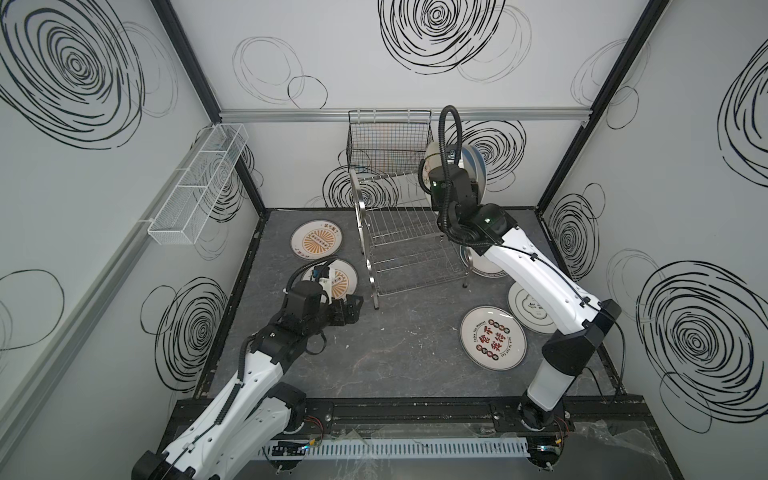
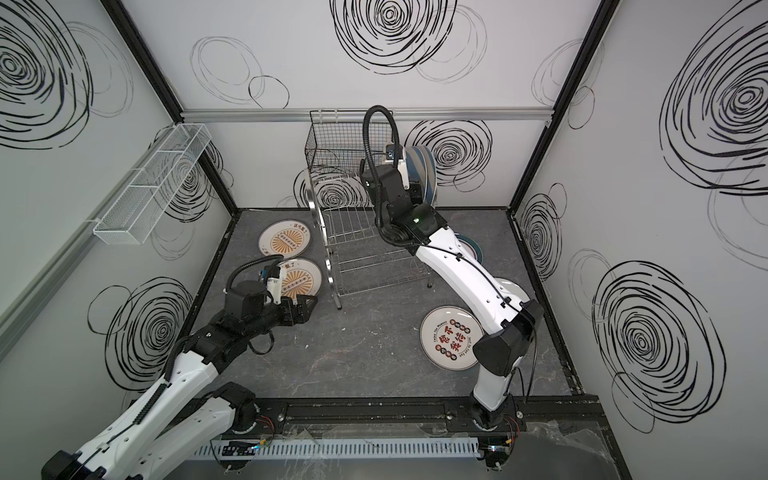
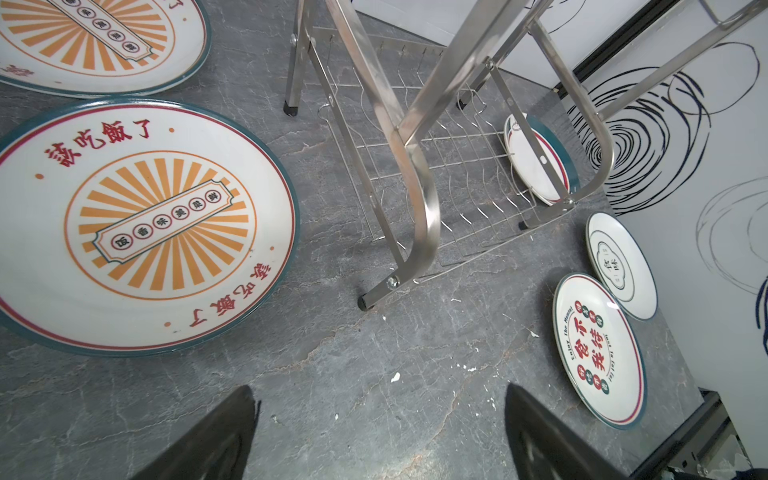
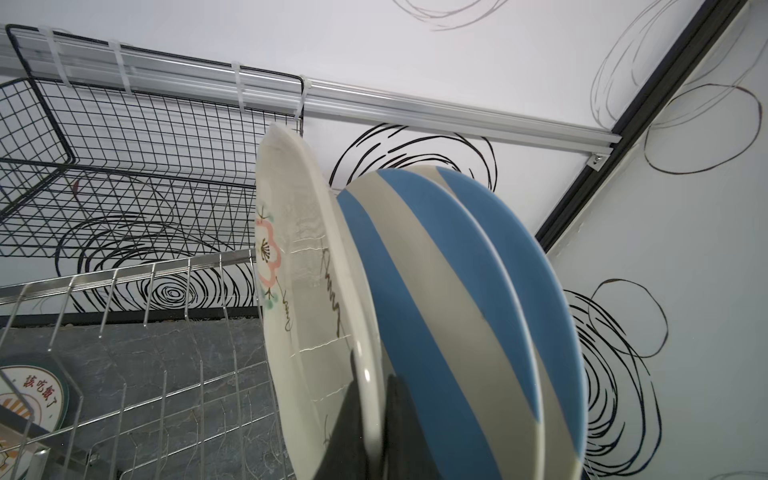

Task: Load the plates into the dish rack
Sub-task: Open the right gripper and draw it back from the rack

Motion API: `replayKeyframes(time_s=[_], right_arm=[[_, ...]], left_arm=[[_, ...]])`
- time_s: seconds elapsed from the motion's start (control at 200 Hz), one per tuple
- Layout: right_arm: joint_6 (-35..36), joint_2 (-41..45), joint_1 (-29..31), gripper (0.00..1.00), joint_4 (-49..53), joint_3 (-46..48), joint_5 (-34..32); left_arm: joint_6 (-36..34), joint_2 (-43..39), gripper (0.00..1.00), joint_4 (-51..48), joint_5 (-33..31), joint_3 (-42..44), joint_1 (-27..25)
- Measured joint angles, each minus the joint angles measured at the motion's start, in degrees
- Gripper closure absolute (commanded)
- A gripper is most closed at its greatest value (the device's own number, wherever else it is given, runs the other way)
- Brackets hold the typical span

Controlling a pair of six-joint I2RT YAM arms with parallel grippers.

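Plate [image 4: 299, 291], glossy cream, round, stands on edge pinched by right end effector [image 4: 372, 376]; left end effector [image 3: 378, 387] spread wide.

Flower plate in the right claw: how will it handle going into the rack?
Likely stiff and brittle: the flower plate looks like glazed ceramic, so knocking the striped plates beside it could chip it. Probably slippery: the rim is glossy and the right claw pinches only that edge. Upright on edge, it may roll if released outside a rack slot.
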State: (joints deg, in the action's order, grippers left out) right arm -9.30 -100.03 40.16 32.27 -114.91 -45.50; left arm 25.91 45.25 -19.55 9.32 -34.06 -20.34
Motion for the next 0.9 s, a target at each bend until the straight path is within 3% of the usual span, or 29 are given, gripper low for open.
replayKeyframes(time_s=[0.04,0.195,0.28,0.901], right_arm=[[-0.20,0.00,-0.04,1.00,-0.09,0.13,0.02],[-1.01,0.00,-0.11,0.83,-0.90,0.55,0.37],[-1.31,0.00,-0.11,0.78,-2.08,0.55,0.50],[-1.22,2.67,0.52,0.64,-4.24,-1.29,2.93]], left_arm=[[0.00,0.02,0.04,0.00,0.07,0.00,0.09],[0.00,0.00,0.04,-0.02,0.24,0.00,0.26],[0.00,0.00,0.04,-0.02,0.33,0.00,0.26],[0.00,-0.15,0.04,0.00,0.72,0.00,0.68]])
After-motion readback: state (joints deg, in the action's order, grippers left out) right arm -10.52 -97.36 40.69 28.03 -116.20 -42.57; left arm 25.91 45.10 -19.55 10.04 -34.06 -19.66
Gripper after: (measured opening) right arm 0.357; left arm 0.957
